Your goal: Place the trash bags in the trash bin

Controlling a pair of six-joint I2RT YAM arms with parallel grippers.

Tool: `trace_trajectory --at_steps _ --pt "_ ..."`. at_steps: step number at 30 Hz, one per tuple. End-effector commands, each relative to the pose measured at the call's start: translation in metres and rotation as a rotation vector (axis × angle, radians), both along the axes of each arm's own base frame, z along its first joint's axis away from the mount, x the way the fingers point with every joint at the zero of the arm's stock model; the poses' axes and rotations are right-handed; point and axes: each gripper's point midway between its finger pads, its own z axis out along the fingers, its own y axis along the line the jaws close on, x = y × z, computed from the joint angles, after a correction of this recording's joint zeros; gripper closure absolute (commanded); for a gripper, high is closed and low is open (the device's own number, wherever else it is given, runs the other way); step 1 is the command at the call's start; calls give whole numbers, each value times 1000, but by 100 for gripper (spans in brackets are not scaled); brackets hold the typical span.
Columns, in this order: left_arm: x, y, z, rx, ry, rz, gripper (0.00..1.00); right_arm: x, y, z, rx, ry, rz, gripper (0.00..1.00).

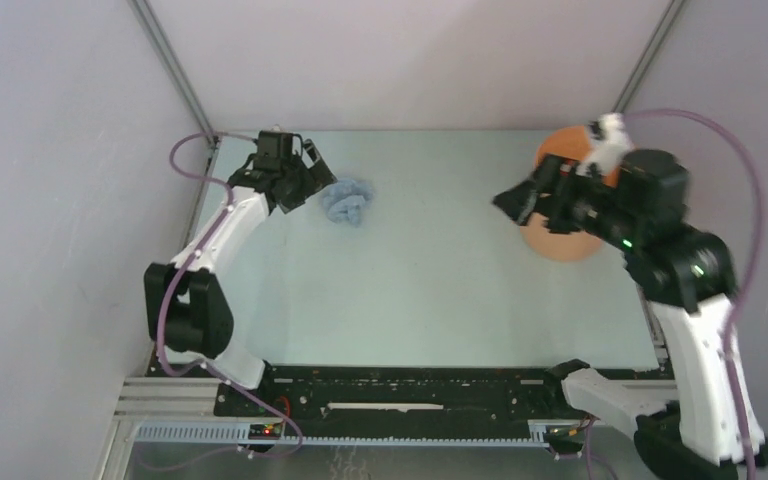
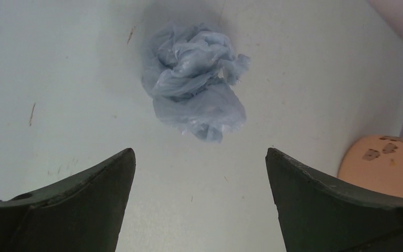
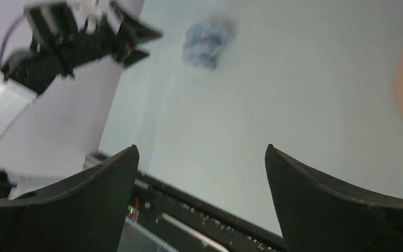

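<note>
We found the bin (image 1: pixel 563 245) by the counter's (image 1: pixel 440 290) far right corner, partly under our right hand (image 3: pixel 199 149), its fingers apart and empty. The crumpled bag (image 2: pixel 194 86) lay near the far left corner, just ahead of our left hand (image 2: pixel 199 152), also spread wide. We judged the bag light, soft and slippery, best pinched at its thickest bunch.

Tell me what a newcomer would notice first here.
The crumpled pale blue trash bag lies on the table, toward its far left, with the open left gripper just beside it. At far right the orange trash bin stands out, partly hidden behind the open, empty right gripper.
</note>
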Motion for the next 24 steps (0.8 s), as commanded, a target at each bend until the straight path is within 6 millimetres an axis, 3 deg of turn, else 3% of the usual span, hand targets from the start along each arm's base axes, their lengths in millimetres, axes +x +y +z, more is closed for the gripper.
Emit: trace_trajectory --at_steps 1,4,6,9,13,15,19,24 --pt "29 -16 4 109 -34 -131 2 30 59 -28 -57 80 167 0" --pt "40 -27 -24 157 16 -212 5 43 91 -45 -66 137 249 0" --pt "47 -30 -43 166 54 -244 6 49 103 -58 -67 171 287 1" --pt "58 -38 -65 171 95 -285 5 57 104 -77 -101 210 292 0" --pt "64 -57 -101 151 192 -345 1 64 90 -102 -102 288 258 0" --pt "60 -70 -115 97 233 -383 20 64 81 -113 -78 325 238 0" --pt "39 -93 -122 -2 265 -404 76 58 67 -132 -64 379 210 1" --pt "-17 -127 -91 -66 212 -484 92 38 65 -163 -115 465 235 1"
